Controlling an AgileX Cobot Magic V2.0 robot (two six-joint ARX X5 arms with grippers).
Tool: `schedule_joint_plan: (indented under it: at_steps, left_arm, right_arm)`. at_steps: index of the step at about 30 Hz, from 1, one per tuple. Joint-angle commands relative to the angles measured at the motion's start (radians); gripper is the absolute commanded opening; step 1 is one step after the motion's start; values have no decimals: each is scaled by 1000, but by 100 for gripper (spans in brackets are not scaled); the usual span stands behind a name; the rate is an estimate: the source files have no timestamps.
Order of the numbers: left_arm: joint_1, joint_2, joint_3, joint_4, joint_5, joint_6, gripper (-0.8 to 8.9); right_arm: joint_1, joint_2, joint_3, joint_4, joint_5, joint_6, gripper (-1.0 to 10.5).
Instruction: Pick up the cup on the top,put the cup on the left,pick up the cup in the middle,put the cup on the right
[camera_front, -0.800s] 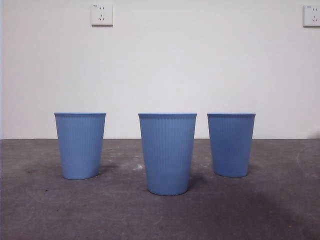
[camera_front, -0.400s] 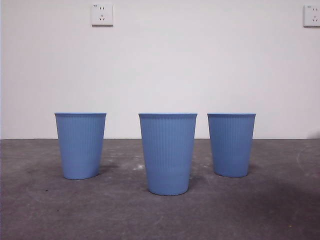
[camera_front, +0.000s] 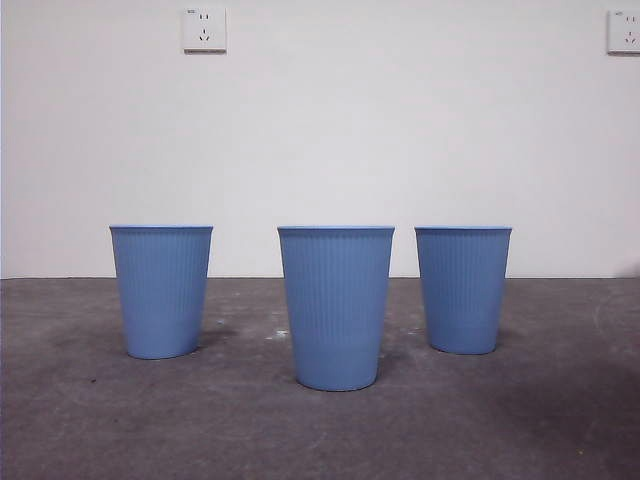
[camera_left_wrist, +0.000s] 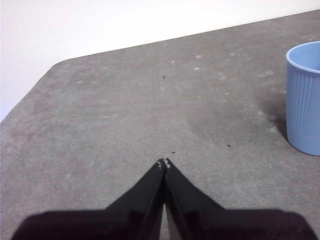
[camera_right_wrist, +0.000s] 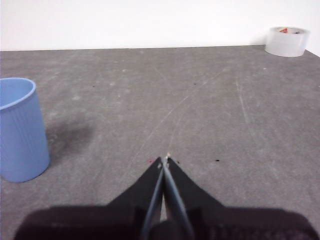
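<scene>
The left hand (camera_left_wrist: 164, 162) hangs over bare grey worktop (camera_left_wrist: 125, 115), its two black jaws pressed together with nothing between them. Only their tapering tips and a dark band of the wrist show; the rest of the arm is cut off by the picture's edge. Near this hand a ribbed blue cup (camera_left_wrist: 305, 97) stands upright on the worktop, sliced by the frame so that only part of its rim and wall can be seen. It is apart from the jaws.

The right hand (camera_right_wrist: 165, 161) is likewise closed on nothing, tips meeting above the scratched worktop. A blue cup (camera_right_wrist: 20, 132) stands upright off to one side of it, again partly cropped, its inside hidden apart from a strip of the inner wall. Far across the worktop, at the wall, lies a roll of clear tape (camera_right_wrist: 286, 41); the mark on it is too small to read.

In the front view neither arm appears. Three blue ribbed cups stand upright and well apart: the left cup (camera_front: 160, 290), the middle cup (camera_front: 336, 305), which stands nearest the camera, and the right cup (camera_front: 463, 288). None is stacked on another. From this low angle their insides cannot be seen. Two wall sockets (camera_front: 204, 29) sit high on the white wall, the one at the right corner cut by the edge.
</scene>
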Motion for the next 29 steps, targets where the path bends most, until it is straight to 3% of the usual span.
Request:
schedule_joint_plan:
  at_steps: [1,29]
  left_arm:
    - [2,-3,-11,-3,0,-12,-3]
    - [2,-3,-11,-3,0,-12,-3]
  right_arm:
    - [0,-2,-14,3,2,27,6]
    - [2,3,-13,3,3,31,6]
